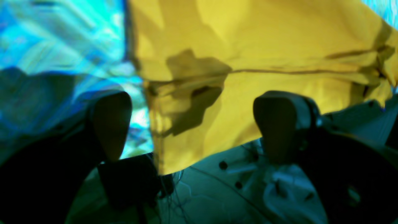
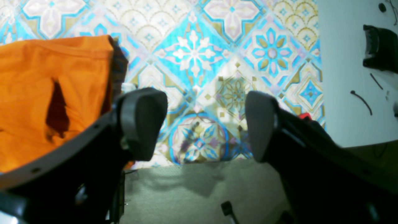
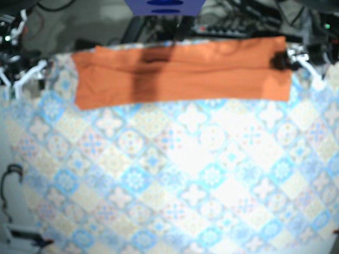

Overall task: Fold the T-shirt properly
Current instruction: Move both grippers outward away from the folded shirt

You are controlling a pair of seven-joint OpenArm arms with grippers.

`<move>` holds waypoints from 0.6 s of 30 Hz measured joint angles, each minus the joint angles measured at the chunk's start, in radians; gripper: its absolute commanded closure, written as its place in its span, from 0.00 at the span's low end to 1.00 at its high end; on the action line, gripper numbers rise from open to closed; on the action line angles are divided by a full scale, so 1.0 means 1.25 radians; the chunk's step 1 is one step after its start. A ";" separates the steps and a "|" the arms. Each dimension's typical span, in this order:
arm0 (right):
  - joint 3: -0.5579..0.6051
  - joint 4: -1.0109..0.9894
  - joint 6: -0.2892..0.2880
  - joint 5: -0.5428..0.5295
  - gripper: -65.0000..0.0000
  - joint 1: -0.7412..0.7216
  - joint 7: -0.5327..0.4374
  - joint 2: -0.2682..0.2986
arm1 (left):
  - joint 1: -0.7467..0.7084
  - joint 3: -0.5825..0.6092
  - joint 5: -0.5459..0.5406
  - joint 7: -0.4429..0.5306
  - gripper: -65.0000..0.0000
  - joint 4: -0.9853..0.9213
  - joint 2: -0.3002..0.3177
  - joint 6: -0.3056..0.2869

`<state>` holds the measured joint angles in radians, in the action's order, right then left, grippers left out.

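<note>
Lying in a band on patterned tablecloth (image 3: 175,174), orange T-shirt (image 3: 180,74), left pincer (image 1: 194,107) wide, right pincer (image 2: 202,104) wide

The T-shirt (image 3: 180,74) lies as a long strip along the tabletop's (image 3: 175,180) 12 o'clock edge, barring that side. From centre to 6 o'clock the patterned surface is free. The left pincer (image 3: 279,61) crowds 1 o'clock; a cable (image 3: 8,182) loops at 8 o'clock.
</note>
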<state>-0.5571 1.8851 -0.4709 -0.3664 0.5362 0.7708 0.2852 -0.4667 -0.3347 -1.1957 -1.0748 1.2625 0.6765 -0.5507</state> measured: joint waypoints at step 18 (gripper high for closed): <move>0.014 0.000 -0.002 0.000 0.35 0.001 0.000 -0.022 | 0.039 0.001 0.049 -0.003 0.00 0.000 -0.034 0.000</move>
<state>-0.5396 1.8854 -0.4736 -0.3660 0.5369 0.7712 0.2581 -0.4179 -0.3332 -1.1351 -1.0790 1.2625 0.6346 -0.5507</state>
